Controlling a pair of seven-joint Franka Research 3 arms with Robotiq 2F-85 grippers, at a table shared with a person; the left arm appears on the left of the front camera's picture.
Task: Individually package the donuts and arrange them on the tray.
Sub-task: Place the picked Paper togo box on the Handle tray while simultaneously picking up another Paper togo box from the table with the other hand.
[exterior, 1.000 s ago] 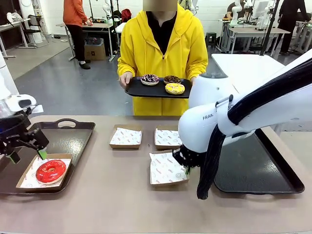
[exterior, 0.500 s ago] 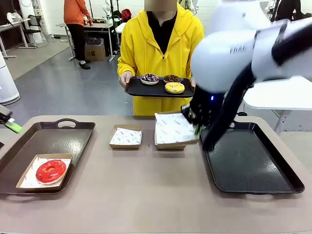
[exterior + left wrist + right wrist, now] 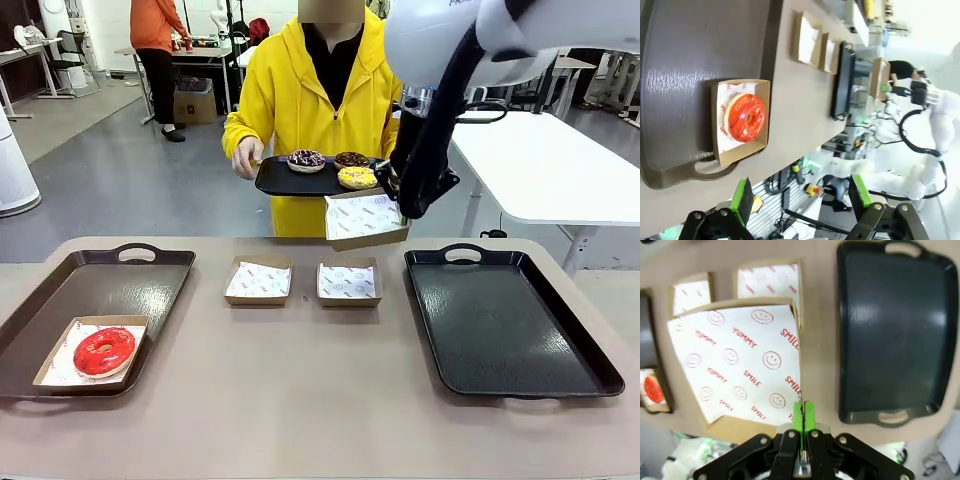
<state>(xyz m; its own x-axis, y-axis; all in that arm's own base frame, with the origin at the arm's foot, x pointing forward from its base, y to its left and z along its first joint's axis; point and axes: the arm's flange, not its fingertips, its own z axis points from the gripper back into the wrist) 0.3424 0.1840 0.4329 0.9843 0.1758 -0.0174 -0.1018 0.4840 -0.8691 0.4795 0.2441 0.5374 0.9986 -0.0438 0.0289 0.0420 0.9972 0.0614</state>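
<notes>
well, in the front view the right tool (image 3: 388,192) is up in the air and clenched on the edge of a paper-lined lifted box (image 3: 366,218), which hangs tilted just beside the small tray (image 3: 275,182) that a person (image 3: 320,90) in a yellow hooded top holds at the far side. on that small tray lie the sprinkled dark donut (image 3: 307,160), the brown donut (image 3: 352,160) and the yellow donut (image 3: 357,179), with the person's hand (image 3: 245,155) at its end. the red donut (image 3: 104,350) sits in its own box (image 3: 55,372) at the near end of the left tray (image 3: 120,290). two empty boxes (image 3: 258,280) stand side by side on the surface (image 3: 300,420) between the left tray and the right tray (image 3: 510,320).

next, the left wrist view: the left tool (image 3: 800,196) is released, its green pads (image 3: 741,201) wide apart and holding nothing. it is raised off to the side of the red donut (image 3: 745,116) in its box on the left tray (image 3: 690,60). farther off are the empty boxes (image 3: 807,37).

lastly, the right wrist view: the right tool (image 3: 803,416) has its pads pressed together on the rim of the lifted box (image 3: 735,360), whose liner reads "yummy" and "smile". below it lie the empty boxes (image 3: 769,282), the right tray (image 3: 890,330) and, at the picture's edge, the red donut (image 3: 652,389).
</notes>
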